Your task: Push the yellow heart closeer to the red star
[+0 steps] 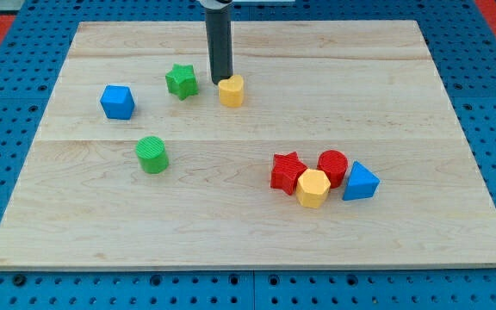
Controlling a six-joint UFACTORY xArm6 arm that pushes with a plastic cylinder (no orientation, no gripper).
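The yellow heart point(231, 90) lies in the upper middle of the wooden board point(248, 232). My tip point(221, 82) stands right at its upper left edge, touching or nearly touching it. The red star point(288, 171) lies right of centre, lower down, well apart from the heart. A yellow hexagon point(313, 189) touches the star's lower right side.
A green star point(182, 81) sits just left of my tip. A blue cube point(117, 102) is at the left, a green cylinder point(152, 155) below it. A red cylinder point(332, 166) and a blue triangle point(359, 182) cluster right of the red star.
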